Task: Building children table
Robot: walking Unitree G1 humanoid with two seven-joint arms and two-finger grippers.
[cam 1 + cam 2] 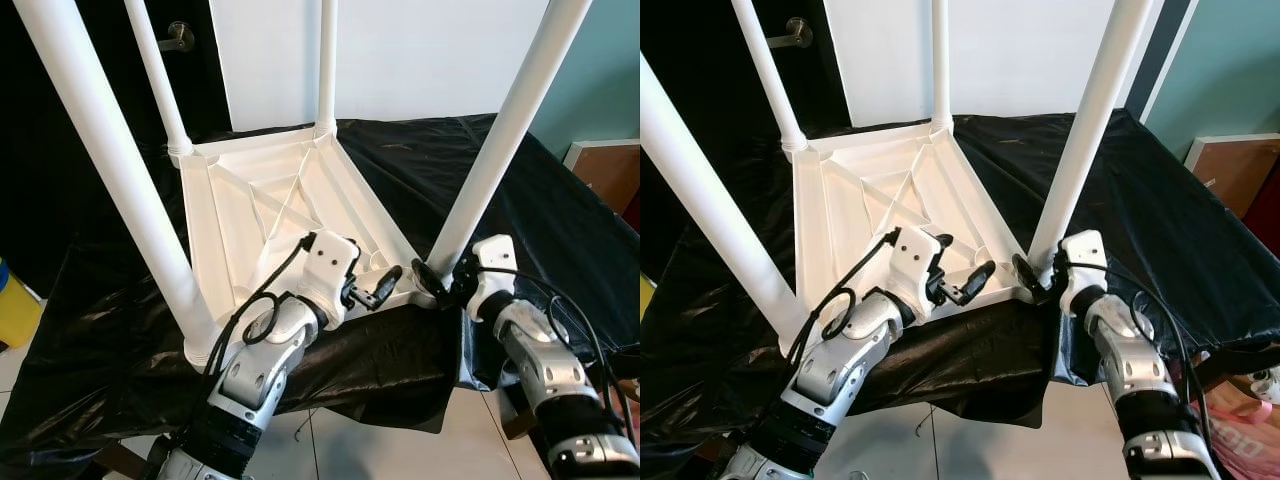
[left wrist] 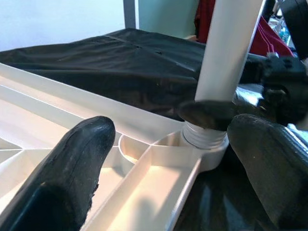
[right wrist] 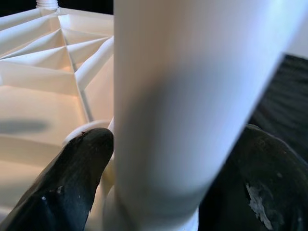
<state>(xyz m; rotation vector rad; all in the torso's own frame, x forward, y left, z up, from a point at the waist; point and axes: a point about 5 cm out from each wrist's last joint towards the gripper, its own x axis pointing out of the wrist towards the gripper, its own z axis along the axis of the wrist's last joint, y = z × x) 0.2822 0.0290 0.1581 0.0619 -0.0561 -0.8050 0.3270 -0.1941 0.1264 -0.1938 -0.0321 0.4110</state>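
Observation:
A white plastic children's table (image 1: pixel 270 200) lies upside down on a black cloth, its four white legs pointing up. My left gripper (image 1: pixel 378 288) hovers open over the table's near rim, a short way left of the near right leg (image 1: pixel 500 140), with nothing between its fingers (image 2: pixel 72 163). My right gripper (image 1: pixel 430 278) is at the base of that leg, where it meets the corner socket (image 2: pixel 204 139). Its fingers (image 3: pixel 72 178) sit on either side of the leg (image 3: pixel 192 96), open around it.
The black cloth (image 1: pixel 560 220) covers the whole work surface and hangs over the front edge above a tiled floor (image 1: pixel 400 450). A yellow object (image 1: pixel 12 310) stands at the far left. A brown wooden panel (image 1: pixel 610 170) is at the right.

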